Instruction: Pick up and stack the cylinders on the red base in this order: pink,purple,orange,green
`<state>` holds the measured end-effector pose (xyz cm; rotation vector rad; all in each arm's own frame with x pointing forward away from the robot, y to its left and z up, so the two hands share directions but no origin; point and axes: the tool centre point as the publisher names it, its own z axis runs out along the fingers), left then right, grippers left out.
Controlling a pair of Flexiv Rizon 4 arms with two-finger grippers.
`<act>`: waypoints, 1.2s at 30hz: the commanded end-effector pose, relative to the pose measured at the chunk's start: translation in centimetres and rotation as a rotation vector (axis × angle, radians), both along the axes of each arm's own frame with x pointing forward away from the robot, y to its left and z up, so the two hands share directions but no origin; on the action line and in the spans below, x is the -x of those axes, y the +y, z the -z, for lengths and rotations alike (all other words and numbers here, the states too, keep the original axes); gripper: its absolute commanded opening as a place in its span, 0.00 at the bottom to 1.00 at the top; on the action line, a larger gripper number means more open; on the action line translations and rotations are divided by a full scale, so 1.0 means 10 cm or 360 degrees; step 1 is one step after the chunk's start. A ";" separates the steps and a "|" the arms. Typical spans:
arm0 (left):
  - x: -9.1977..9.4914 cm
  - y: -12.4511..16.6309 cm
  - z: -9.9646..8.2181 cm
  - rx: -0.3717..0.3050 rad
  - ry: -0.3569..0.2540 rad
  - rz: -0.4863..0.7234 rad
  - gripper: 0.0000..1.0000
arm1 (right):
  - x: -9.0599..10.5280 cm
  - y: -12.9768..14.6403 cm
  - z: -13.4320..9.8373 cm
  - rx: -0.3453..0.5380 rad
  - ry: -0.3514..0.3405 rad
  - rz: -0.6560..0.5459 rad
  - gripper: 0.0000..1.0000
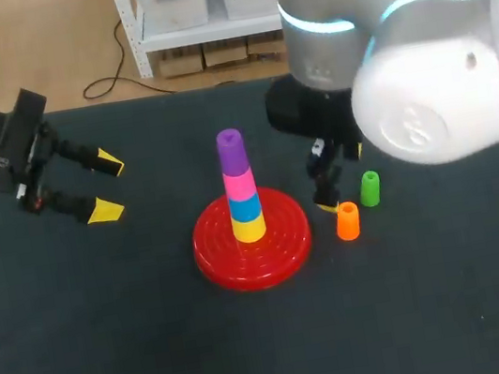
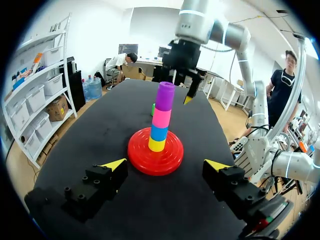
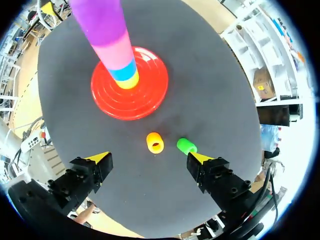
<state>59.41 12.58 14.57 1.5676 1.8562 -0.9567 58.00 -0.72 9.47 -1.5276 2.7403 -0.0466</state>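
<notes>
On the red base stands a stack, from the bottom up: yellow, blue, pink, purple. The orange cylinder and the green cylinder stand on the table to the right of the base. My right gripper hangs above them, partly hidden under its arm. In the right wrist view the right gripper is open and holds nothing; the orange cylinder lies ahead between its fingers, and the green cylinder is close to one fingertip. My left gripper is open and empty, left of the base.
The dark table top is bare apart from these things. My right arm's large white joint hangs over the table's right side.
</notes>
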 end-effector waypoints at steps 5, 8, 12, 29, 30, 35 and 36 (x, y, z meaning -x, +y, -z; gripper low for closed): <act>-0.01 0.01 0.01 0.0003 -0.0001 0.0004 1.00 | -0.05 -0.01 0.42 0.0021 0.0041 0.0042 1.00; -0.01 0.01 0.01 0.0003 -0.0001 0.0004 1.00 | -0.07 -0.01 0.50 0.0038 0.0062 0.0059 1.00; -0.01 0.01 0.01 0.0003 -0.0001 0.0004 1.00 | -0.09 -0.02 0.57 0.0044 0.0083 0.0078 1.00; -0.01 0.01 0.01 0.0003 -0.0001 0.0004 1.00 | -0.03 -0.09 0.60 0.0018 0.0116 0.0084 0.75; -0.01 0.01 0.01 0.0003 -0.0001 0.0004 1.00 | -0.02 -0.10 0.60 0.0017 0.0115 0.0083 0.73; -0.01 0.01 0.01 0.0003 -0.0001 0.0004 1.00 | -0.01 -0.12 0.63 0.0014 0.0113 0.0086 0.67; -0.01 0.01 0.01 0.0003 -0.0001 0.0004 1.00 | -0.01 -0.12 0.63 0.0013 0.0111 0.0087 0.67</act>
